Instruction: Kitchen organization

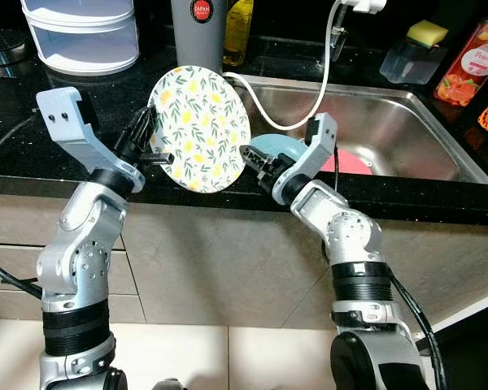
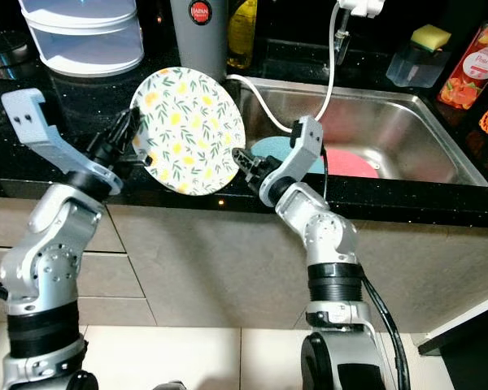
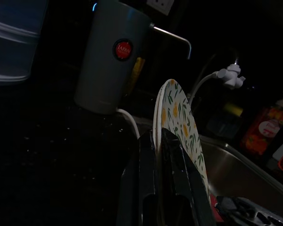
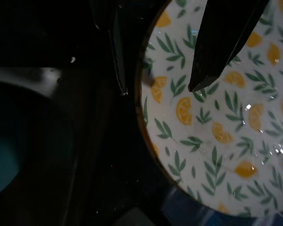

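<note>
While our left gripper (image 1: 149, 148) pinches the rim of the lemon-print plate (image 1: 199, 128), held on edge above the black counter (image 1: 32, 106), our right gripper (image 1: 254, 159) straddles the opposite rim, fingers spread; rigid, wet-slick, breakable, so we grip rims only.

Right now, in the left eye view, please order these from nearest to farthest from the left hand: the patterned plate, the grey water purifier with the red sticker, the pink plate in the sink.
1. Patterned plate: gripped by the left hand at its edge.
2. Grey water purifier: behind, on the counter.
3. Pink plate: in the sink, toward the right.
</note>
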Available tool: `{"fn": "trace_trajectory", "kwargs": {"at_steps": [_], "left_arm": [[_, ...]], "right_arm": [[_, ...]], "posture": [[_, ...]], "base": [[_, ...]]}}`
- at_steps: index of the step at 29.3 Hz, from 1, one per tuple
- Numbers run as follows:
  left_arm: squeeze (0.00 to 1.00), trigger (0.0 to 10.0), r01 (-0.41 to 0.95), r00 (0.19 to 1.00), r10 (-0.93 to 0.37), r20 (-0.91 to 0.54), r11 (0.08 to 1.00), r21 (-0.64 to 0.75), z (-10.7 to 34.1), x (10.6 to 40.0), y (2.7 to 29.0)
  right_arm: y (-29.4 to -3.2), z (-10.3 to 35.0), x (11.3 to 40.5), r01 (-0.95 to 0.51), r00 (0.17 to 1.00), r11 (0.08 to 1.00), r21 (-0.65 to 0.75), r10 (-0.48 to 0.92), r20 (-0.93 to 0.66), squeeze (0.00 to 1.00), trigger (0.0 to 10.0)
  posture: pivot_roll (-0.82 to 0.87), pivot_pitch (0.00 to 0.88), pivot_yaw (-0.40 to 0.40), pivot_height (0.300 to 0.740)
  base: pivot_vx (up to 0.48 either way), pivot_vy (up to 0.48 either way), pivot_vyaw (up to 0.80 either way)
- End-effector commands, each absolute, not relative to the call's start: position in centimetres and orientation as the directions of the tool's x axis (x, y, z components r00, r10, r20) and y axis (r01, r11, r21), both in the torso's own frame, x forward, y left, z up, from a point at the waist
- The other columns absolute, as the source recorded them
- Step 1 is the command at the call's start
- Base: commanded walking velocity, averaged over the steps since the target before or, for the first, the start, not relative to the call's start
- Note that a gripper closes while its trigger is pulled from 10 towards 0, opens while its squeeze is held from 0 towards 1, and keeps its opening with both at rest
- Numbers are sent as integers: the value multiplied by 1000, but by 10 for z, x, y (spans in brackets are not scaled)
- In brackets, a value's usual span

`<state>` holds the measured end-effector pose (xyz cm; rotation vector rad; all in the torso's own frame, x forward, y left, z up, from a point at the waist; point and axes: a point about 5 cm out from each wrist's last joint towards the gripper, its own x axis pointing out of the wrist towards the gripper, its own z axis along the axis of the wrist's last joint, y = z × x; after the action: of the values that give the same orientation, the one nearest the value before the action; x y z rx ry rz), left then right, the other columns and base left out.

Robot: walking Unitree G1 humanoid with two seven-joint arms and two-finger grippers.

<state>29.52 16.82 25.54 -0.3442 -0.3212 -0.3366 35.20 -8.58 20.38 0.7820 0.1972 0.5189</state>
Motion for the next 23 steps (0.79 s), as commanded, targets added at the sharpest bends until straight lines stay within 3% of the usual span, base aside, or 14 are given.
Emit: {"fn": "trace_trajectory", "kwargs": {"at_steps": [1,4,6,8,13,23], "left_arm": [[0,10000,391,883,-277,379,880,-269,256,294,169],[0,10000,414,871,-275,407,857,-307,259,294,170],[0,10000,414,871,-275,407,857,-307,259,294,170],[0,10000,468,842,-284,458,807,-361,267,292,172],[0,10000,560,790,-308,530,713,-422,274,284,177],[0,10000,512,824,-237,514,699,-499,267,291,188]], "right_arm": [[-86,203,352,-358,849,551,754,529,17,0,10000],[-84,209,350,-385,826,462,799,559,75,0,10000],[-84,209,350,-385,826,462,799,559,75,0,10000],[-83,216,348,-423,806,411,808,578,127,0,10000],[-88,222,349,-436,809,395,809,565,160,0,10000],[-91,243,343,-523,765,290,801,575,290,0,10000]], "posture": [[125,31,-77,740],[125,31,-77,740],[125,31,-77,740],[126,29,-78,740],[125,25,-78,740],[123,21,-80,740]], "base": [[0,0,0],[0,0,0],[0,0,0],[0,0,0],[0,0,0],[0,0,0]]}}
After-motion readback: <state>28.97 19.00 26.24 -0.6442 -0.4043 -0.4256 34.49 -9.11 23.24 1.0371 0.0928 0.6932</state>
